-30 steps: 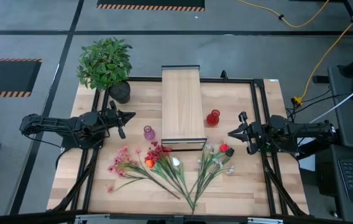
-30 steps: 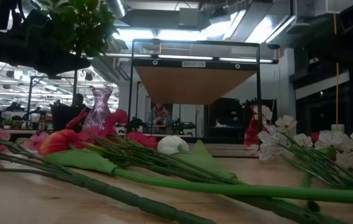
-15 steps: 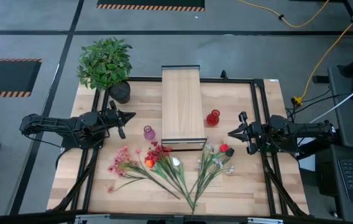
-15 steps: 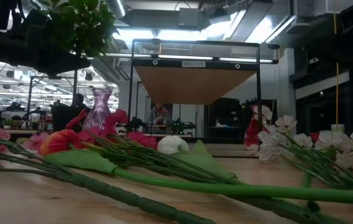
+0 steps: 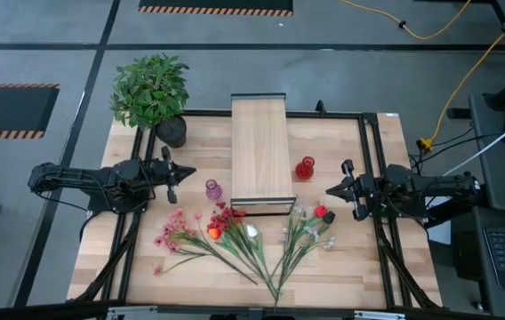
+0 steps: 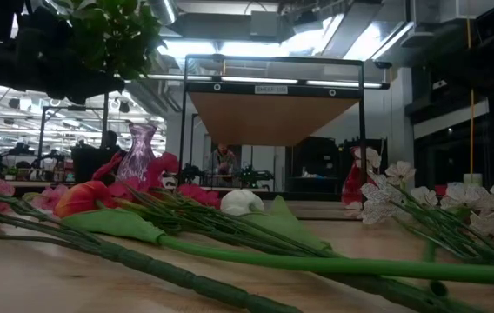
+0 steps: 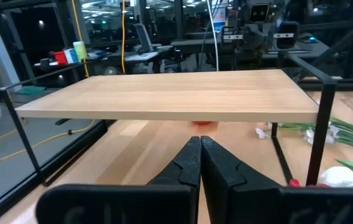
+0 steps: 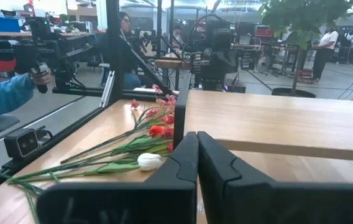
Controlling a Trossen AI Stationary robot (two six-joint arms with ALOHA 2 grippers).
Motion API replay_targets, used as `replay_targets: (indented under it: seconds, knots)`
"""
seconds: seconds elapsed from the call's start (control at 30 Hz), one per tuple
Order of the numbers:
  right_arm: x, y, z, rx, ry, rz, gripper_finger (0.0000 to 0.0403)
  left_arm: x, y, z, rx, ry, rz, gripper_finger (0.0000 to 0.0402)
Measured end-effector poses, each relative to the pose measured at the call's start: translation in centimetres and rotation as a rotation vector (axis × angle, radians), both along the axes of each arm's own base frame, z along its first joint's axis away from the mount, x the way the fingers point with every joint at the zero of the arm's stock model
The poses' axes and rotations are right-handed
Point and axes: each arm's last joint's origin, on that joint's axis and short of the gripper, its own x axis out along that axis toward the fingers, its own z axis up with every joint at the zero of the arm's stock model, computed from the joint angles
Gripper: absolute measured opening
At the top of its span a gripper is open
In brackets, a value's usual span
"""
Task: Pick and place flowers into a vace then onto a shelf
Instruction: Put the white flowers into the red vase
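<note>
Loose flowers (image 5: 244, 236) with long green stalks lie flat on the table's near middle; in the low view the flowers (image 6: 230, 226) stretch across the foreground. The light-wood shelf (image 5: 260, 151) stands on dark legs at the centre. A purple vase (image 5: 213, 189) stands upright left of the shelf's near end and a red vase (image 5: 305, 167) right of it. My left gripper (image 5: 188, 169) hovers shut at the table's left, pointing level at the shelf (image 7: 170, 93). My right gripper (image 5: 331, 189) hovers shut at the right, facing the flowers (image 8: 145, 146).
A bushy potted plant (image 5: 150, 89) stands at the far left corner. A dark metal frame (image 5: 366, 160) runs around the tabletop. Beyond the table, a person's blue sleeve (image 8: 2, 93) shows, with desks and equipment behind it.
My left gripper has turned a little at the wrist while staying in place. The flowers, vases and shelf lie as before.
</note>
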Motion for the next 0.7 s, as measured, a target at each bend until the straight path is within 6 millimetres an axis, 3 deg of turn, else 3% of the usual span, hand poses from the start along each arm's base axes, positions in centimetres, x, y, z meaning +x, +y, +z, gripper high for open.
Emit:
replay_targets:
  seconds: [0.7]
  knots:
    - [-0.05,0.00,0.69,-0.003,-0.074,-0.001,0.0006,0.01,-0.03,0.41,-0.012,-0.046,-0.009,0.0003]
